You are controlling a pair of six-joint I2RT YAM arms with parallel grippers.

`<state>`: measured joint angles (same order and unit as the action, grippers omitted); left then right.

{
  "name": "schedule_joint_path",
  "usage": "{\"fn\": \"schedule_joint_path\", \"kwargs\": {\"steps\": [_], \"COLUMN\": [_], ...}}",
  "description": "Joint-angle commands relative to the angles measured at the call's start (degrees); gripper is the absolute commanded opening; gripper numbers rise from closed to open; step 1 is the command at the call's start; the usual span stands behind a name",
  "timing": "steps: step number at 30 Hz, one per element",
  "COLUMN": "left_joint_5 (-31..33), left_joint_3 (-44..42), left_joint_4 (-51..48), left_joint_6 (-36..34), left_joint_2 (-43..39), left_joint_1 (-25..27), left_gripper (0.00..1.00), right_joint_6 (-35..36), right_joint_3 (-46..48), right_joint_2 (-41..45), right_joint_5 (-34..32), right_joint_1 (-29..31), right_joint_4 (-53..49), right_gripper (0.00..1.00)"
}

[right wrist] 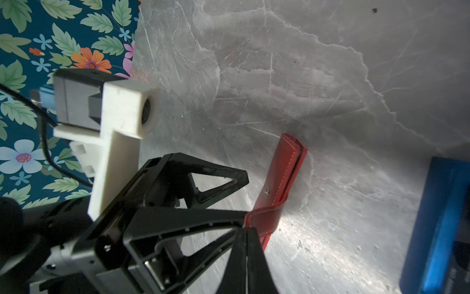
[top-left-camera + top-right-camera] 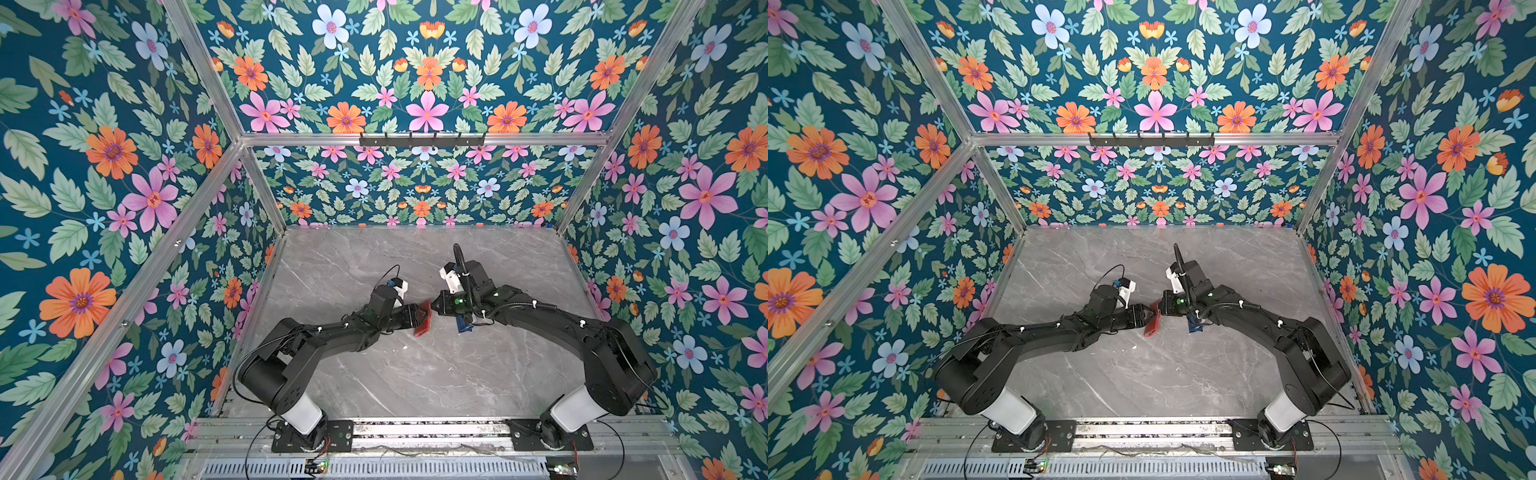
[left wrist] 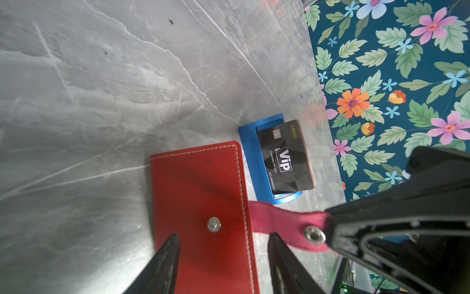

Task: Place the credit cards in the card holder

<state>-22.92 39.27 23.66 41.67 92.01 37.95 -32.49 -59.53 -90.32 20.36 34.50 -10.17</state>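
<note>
The right claw (image 1: 246, 230) is clamped on the unfastened tab (image 3: 279, 221) of the closed red wallet (image 3: 198, 193), which stands tilted on edge between the two arms at the middle of the bench (image 3: 101, 101). The left claw (image 3: 225, 241) is just short of the wallet, jaws parted. Just beside it, a dark card (image 3: 287, 157) lies in a blue tray (image 3: 253, 157).
</note>
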Motion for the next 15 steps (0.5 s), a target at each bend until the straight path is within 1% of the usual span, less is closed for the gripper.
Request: {"fn": "schedule_joint_path", "kwargs": {"steps": [1,11,15], "left_joint_5": [-0.81,-0.57,0.54], "left_joint_3": [0.35,0.96,1.01], "left_joint_4": [1.74,1.21,0.24], "left_joint_6": [-0.25,-0.71,-0.70], "left_joint_2": [0.15,1.14,1.24], "left_joint_1": [0.05,0.28,0.41], "left_gripper": [0.58,0.57,0.52], "right_joint_6": [-0.56,-1.06,-1.26], "right_joint_3": [-0.17,-0.06,-0.07], "right_joint_2": [-0.03,0.32,0.07], "right_joint_5": [0.82,1.65,1.59], "right_joint_1": [0.00,-0.04,-0.05], "right_joint_4": [1.71,2.74,2.76], "right_gripper": [0.00,0.00,0.00]}}
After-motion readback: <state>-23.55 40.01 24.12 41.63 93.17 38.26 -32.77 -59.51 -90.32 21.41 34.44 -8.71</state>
